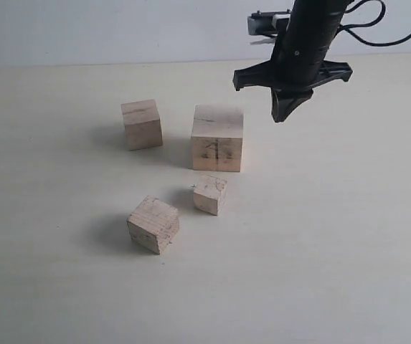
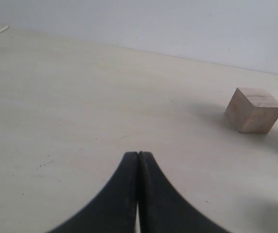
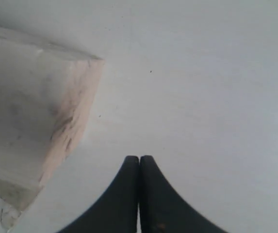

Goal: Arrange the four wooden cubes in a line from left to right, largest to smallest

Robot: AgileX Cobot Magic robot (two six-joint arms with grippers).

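Hovering upper right near the largest cube (image 1: 217,140), the right gripper (image 1: 282,115) is closed and empty, likely staged for approach; the left gripper (image 2: 138,154) is also closed.

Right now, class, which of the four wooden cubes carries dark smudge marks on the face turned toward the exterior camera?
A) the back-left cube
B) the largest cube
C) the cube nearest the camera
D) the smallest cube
B: the largest cube shows dark marks on its front face; the other cubes' faces look plain.
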